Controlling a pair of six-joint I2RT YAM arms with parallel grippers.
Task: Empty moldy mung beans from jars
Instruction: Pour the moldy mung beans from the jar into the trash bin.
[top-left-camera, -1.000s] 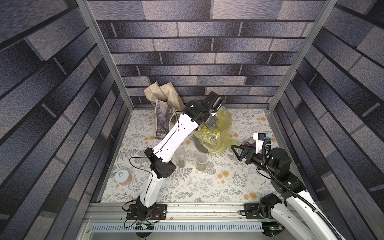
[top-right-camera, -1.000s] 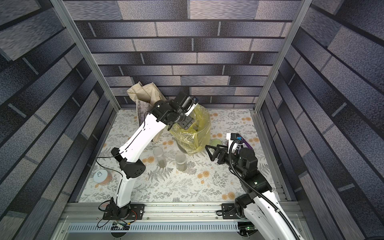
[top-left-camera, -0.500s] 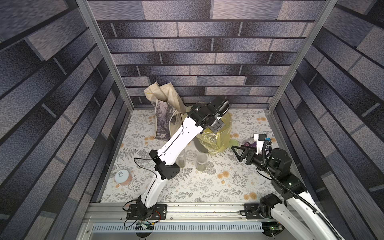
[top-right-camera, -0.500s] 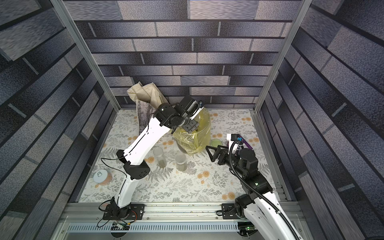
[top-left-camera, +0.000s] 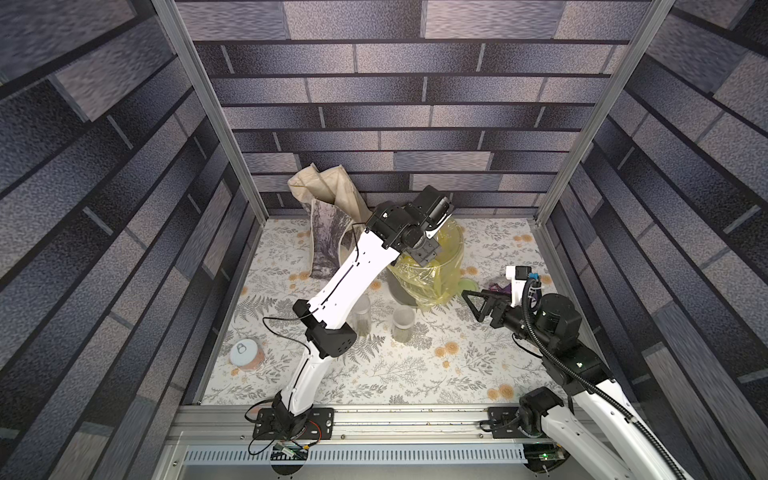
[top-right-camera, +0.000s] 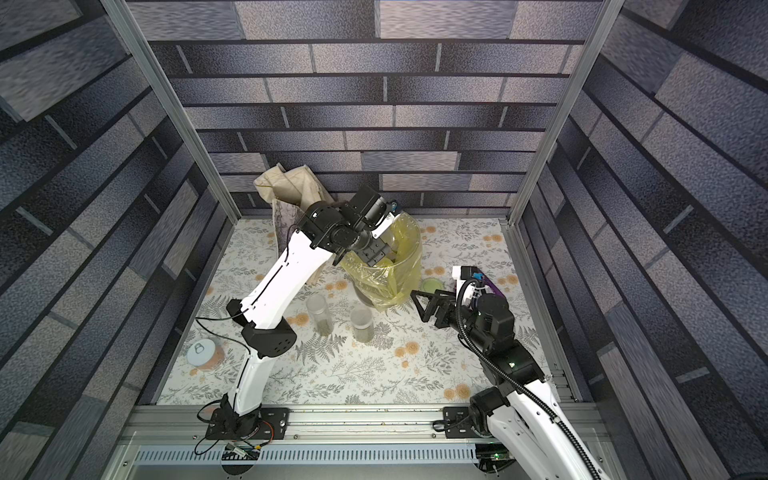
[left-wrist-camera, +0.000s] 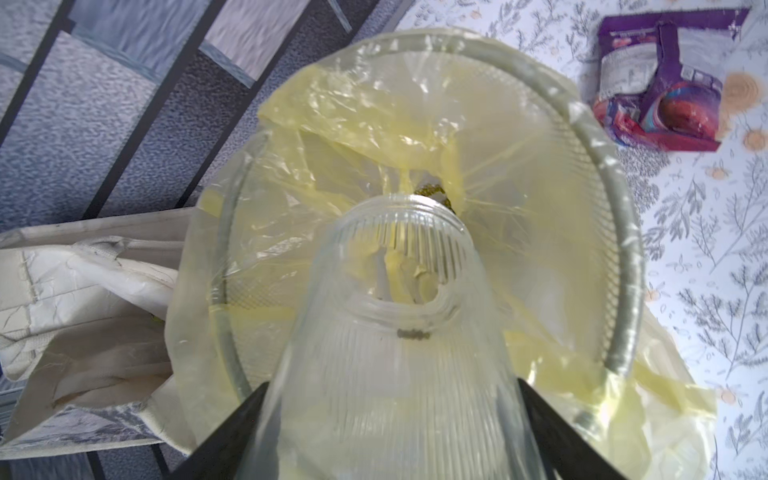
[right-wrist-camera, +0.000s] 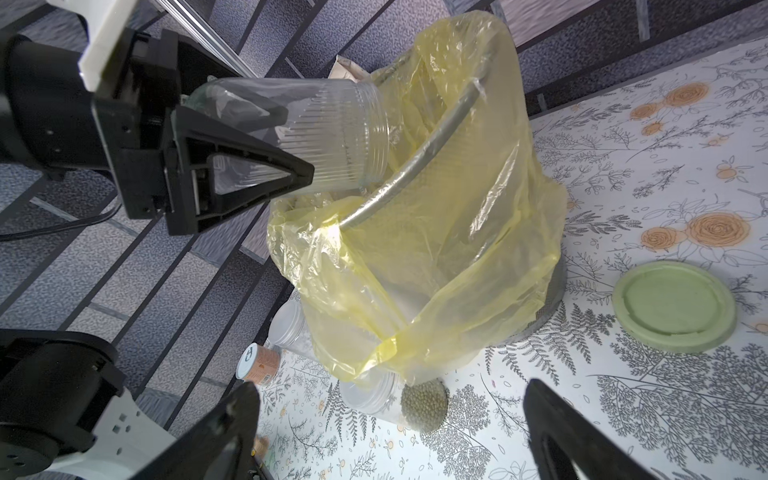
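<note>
My left gripper (left-wrist-camera: 392, 384) is shut on the wide ribbed jar (left-wrist-camera: 395, 353), tipped with its open mouth over the rim of the grey bucket (left-wrist-camera: 615, 208) lined with a yellow bag. The jar (right-wrist-camera: 332, 137) looks nearly empty, with a few mung beans (left-wrist-camera: 411, 333) clinging at its neck and more at the bag's bottom (left-wrist-camera: 432, 192). Two slim jars (top-left-camera: 361, 320) (top-left-camera: 403, 324) stand upright in front of the bucket, beans inside (right-wrist-camera: 424, 405). The pale green lid (right-wrist-camera: 673, 307) lies on the table beside the bucket. My right gripper (right-wrist-camera: 390, 388) hovers open and empty near the lid.
A cream cloth tote (top-left-camera: 328, 216) stands at the back wall, left of the bucket (top-left-camera: 432, 270). A small can with an orange label (top-left-camera: 247, 353) sits near the left wall. A purple packet (left-wrist-camera: 665, 83) lies at the right, behind my right wrist.
My left arm has shifted slightly to the right over the bucket and its wrist has turned, still holding the ribbed jar. The right arm has not moved.
</note>
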